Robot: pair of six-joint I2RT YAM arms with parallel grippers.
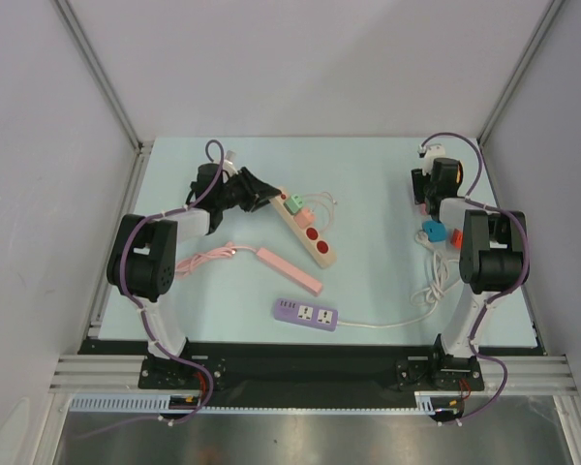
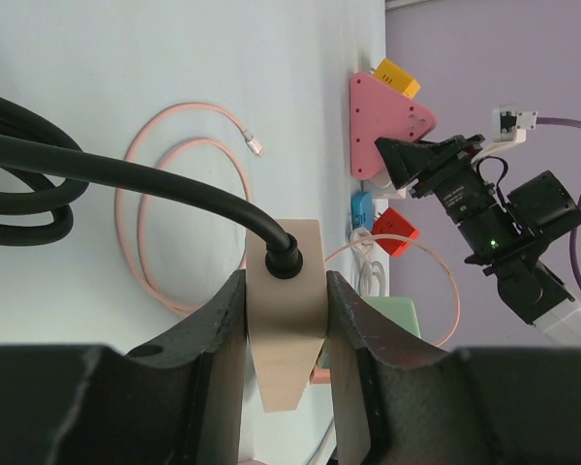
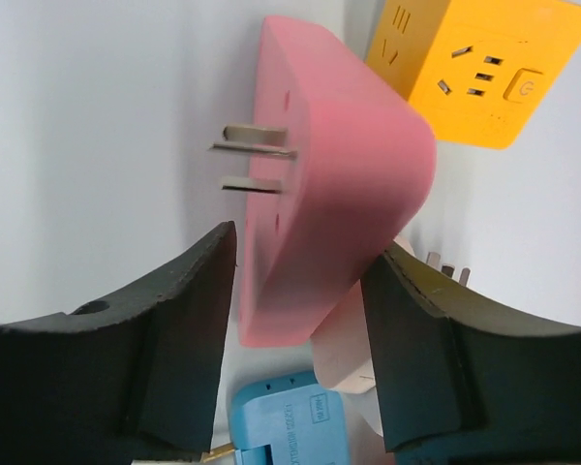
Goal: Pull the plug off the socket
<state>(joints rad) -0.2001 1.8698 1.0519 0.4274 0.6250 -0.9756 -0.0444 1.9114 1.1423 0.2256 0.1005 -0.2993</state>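
Left gripper [image 2: 285,283]: clamped on the beige strip [image 2: 289,354] at its cable end; I judge it braces the strip for pulling.
Right gripper [image 3: 305,247]: well right of the beige strip, jaws apart astride a pink adapter [image 3: 339,165].

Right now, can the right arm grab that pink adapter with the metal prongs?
Probably yes: its fingers stand open on either side of the pink adapter, with nothing between them and it. The yellow cube and blue plug lie close, so closing might nudge them.
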